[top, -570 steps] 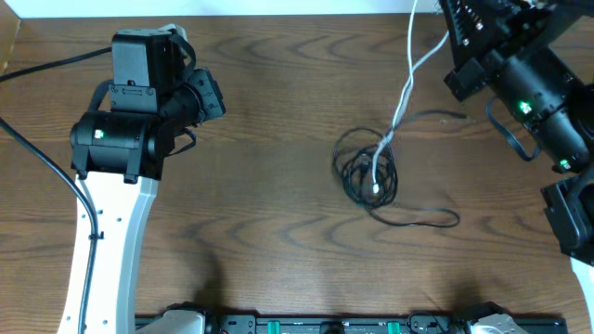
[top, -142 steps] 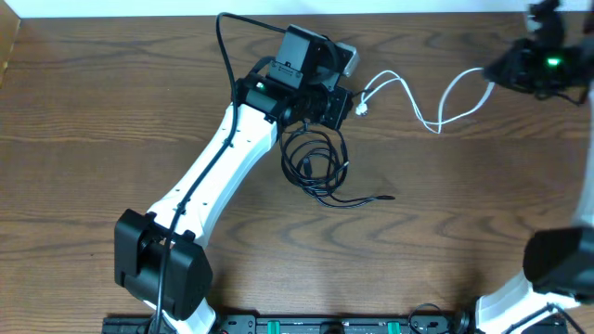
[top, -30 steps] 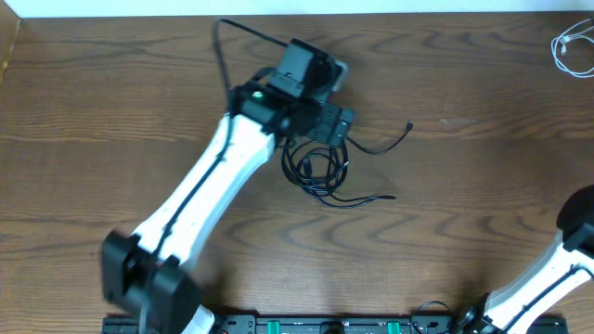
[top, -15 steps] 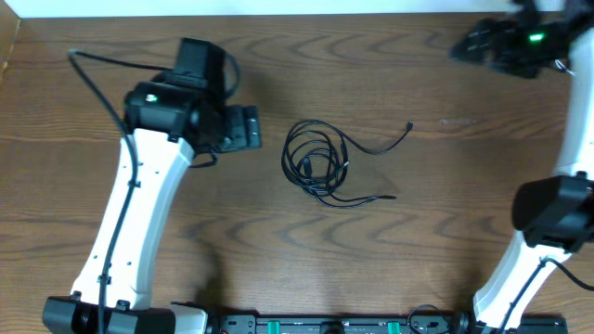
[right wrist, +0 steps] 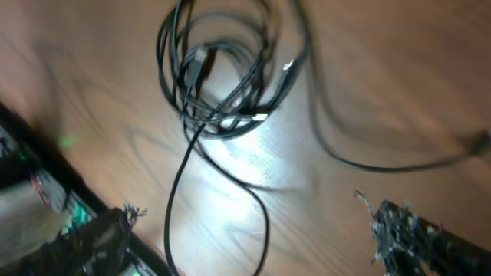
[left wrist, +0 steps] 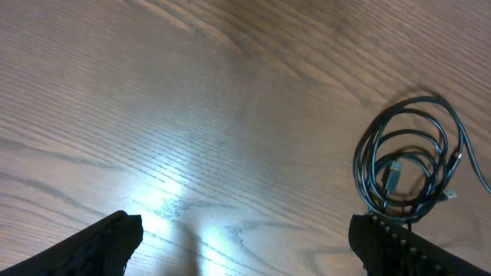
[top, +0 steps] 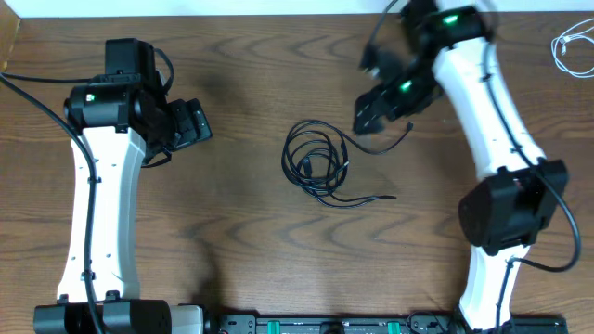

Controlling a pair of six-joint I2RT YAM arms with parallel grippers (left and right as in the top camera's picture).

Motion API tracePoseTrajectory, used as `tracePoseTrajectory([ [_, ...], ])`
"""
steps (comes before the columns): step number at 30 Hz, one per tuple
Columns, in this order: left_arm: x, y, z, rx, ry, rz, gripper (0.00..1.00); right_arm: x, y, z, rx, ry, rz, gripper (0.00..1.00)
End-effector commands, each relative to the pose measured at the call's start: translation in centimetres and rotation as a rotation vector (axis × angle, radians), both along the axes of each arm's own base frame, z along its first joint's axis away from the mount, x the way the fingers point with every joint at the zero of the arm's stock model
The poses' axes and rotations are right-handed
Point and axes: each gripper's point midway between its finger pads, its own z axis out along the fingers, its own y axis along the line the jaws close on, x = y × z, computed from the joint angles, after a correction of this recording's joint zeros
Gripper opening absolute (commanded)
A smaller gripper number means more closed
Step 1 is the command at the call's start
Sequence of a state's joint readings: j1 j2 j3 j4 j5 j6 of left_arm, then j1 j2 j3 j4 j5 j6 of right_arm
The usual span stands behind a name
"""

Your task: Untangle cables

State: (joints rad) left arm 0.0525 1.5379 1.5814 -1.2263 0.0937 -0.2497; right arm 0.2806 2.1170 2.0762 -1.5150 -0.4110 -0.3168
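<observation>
Your left gripper (top: 197, 125) and right gripper (top: 367, 113) are hovering, jaws apart, either side of the coiled black cables (top: 316, 169).

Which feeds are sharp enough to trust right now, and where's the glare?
Overhead: sharp on the cable coil, only the right claw smeared by motion. Left wrist: crisp, with a bright glare patch on the table well left of the cable coil. Right wrist: blurred throughout, glare on the table just below the cable coil.

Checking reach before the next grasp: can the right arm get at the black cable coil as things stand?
Probably yes: the right gripper hangs open close by the black coil, nothing lies between them, and the left gripper is well away.
</observation>
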Motion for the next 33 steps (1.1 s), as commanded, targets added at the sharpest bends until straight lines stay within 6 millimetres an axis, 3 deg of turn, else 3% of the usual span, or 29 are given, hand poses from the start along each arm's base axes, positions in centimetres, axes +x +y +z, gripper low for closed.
tracePoseTrajectory([
  [1, -0.2, 0.3, -0.5, 0.020, 0.018, -0.024, 0.92, -2.0, 1.5, -3.2, -0.041, 0.072, 0.042, 0.95],
  [5, -0.2, 0.3, -0.5, 0.020, 0.018, -0.023, 0.93, -4.2, 3.1, -6.1, -0.080, 0.162, -0.013, 0.84],
  [10, -0.2, 0.3, -0.5, 0.020, 0.017, -0.023, 0.92, -5.9, 5.0, -8.5, -0.120, 0.225, -0.117, 0.62],
  [14, -0.1, 0.3, -0.5, 0.020, 0.015, -0.023, 0.93, -6.3, 6.8, -10.0, -0.136, 0.230, -0.205, 0.60],
  [21, -0.1, 0.3, -0.5, 0.020, 0.015, -0.023, 0.92, -5.3, 6.6, -13.4, -0.267, 0.152, -0.460, 0.41],
  [28, -0.1, 0.3, -0.5, 0.020, 0.015, -0.023, 0.92, -6.4, 6.3, -16.1, -0.289, 0.156, -0.507, 0.34],
  [33, -0.1, 0.3, -0.5, 0.020, 0.015, -0.023, 0.93, -6.1, 6.6, -16.5, -0.271, 0.141, -0.509, 0.30],
])
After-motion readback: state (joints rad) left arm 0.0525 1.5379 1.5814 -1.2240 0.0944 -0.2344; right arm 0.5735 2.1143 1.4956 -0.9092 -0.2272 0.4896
